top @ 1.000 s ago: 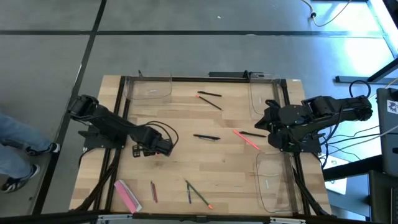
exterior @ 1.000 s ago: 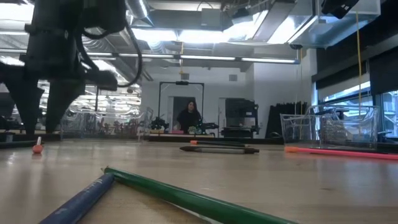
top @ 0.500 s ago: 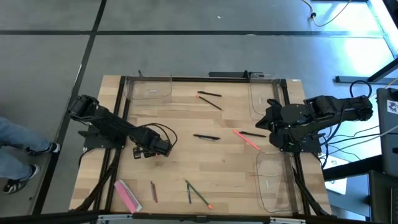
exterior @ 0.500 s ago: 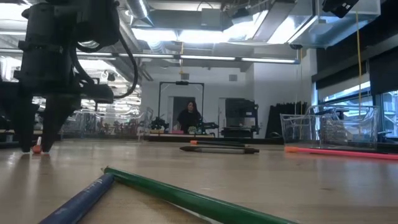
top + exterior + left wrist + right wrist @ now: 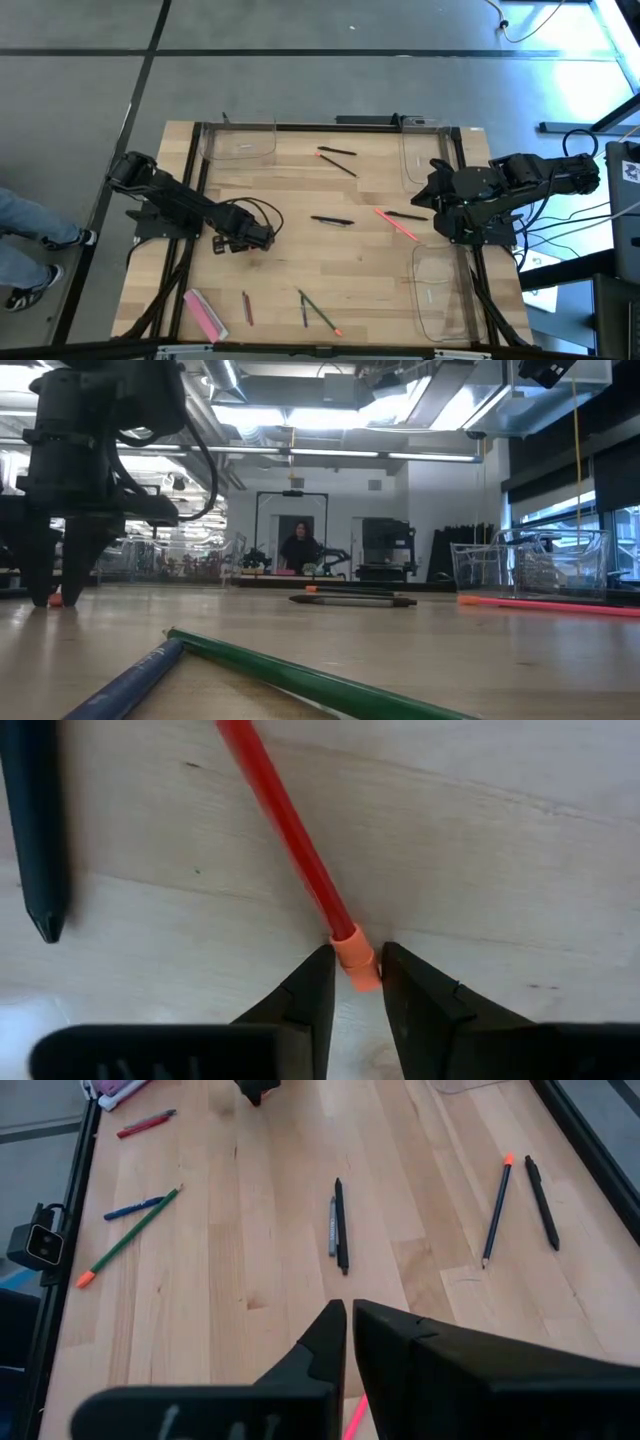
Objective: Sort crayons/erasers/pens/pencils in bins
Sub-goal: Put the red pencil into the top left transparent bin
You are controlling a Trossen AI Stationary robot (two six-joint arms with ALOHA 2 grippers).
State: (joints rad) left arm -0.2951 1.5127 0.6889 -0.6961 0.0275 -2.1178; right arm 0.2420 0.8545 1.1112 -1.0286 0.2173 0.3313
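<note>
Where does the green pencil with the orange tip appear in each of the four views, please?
High view: green pencil near the bottom edge, centre.
Low view: green pencil across the foreground.
Left wrist view: not in it.
Right wrist view: green pencil beside the table's dark rail.
Shared landmark: blue pencil at its untipped end.

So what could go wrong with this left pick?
1. The left gripper is at the very orange end of the red pencil, far from its middle. On lift it may swing down or slip out.
2. A black pen lies close beside the pencil. A swinging pencil could knock it.
</note>
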